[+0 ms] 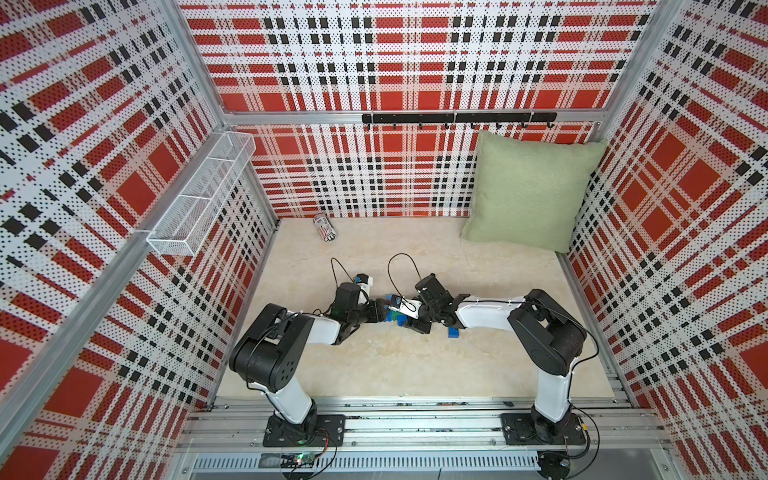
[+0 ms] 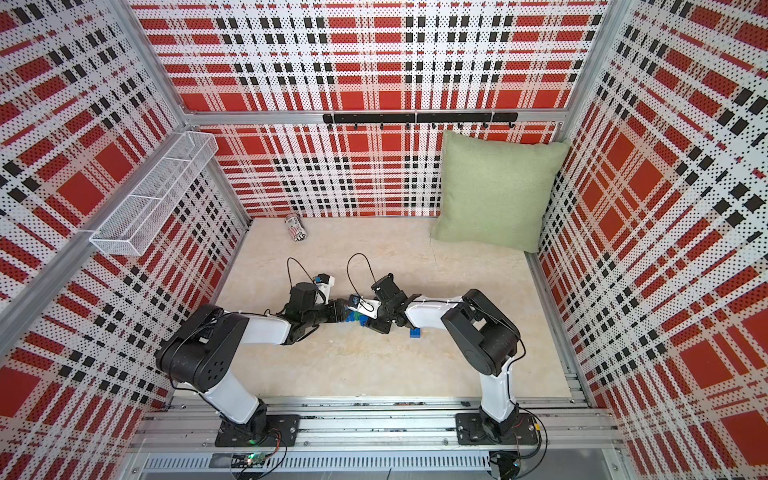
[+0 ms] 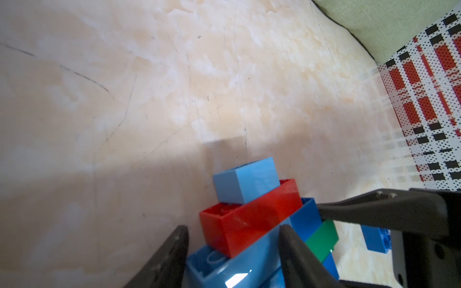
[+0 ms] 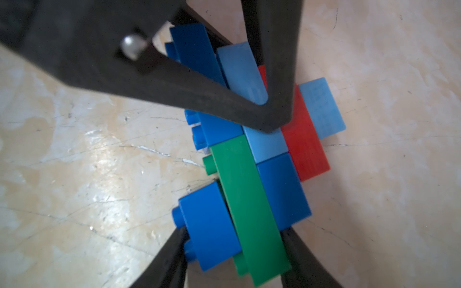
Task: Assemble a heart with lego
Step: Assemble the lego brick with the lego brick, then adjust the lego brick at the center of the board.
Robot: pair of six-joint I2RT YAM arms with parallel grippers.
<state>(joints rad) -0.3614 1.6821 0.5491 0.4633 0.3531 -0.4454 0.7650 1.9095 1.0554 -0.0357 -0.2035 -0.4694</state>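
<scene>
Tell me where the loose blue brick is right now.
In both top views the loose blue brick lies on the table beside the right arm, just right of the heart.

In both top views the heart (image 1: 395, 319) (image 2: 358, 319) shows only as blue and green slivers under the left arm (image 1: 357, 309) and right arm (image 1: 486, 311); its shape and both pairs of jaws are hidden there. A loose brick (image 1: 454, 332) lies half under the right arm, and the left wrist view shows the brick (image 3: 374, 239) part covered too. In the right wrist view the heart's green strip (image 4: 249, 212) ends just inside the picture's edge and the left gripper (image 4: 272, 117) covers some blue bricks. The can (image 1: 325, 227) is too small for its label to be read
</scene>
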